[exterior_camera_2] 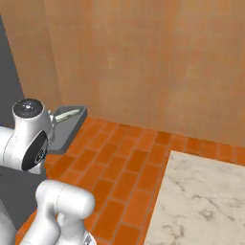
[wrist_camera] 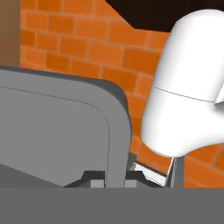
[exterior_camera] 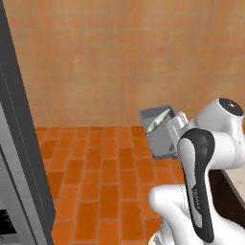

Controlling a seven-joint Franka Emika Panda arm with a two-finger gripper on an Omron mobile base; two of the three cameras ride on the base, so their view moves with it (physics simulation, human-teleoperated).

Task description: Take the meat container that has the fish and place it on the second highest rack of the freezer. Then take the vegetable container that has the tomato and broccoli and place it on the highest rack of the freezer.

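Note:
My gripper [wrist_camera: 114, 177] is shut on the rim of the grey meat container [wrist_camera: 65, 127], which fills the left of the hand view. From the left base view the container [exterior_camera: 161, 136] hangs tilted over the brick floor, and the slim silvery fish [exterior_camera: 158, 120] lies at its upper end. It also sits beside my arm's wrist in the right base view, container [exterior_camera_2: 67, 128] and fish [exterior_camera_2: 67, 114] both visible. The grey freezer [exterior_camera: 21, 143] stands at the far left. Its racks and the vegetable container are out of view.
Orange brick floor [exterior_camera: 105, 172] stretches between me and the freezer, backed by an orange-brown wall [exterior_camera: 134, 57]. A marble counter [exterior_camera_2: 201, 201] lies at the right, its dark edge [exterior_camera: 229, 189] close behind my arm.

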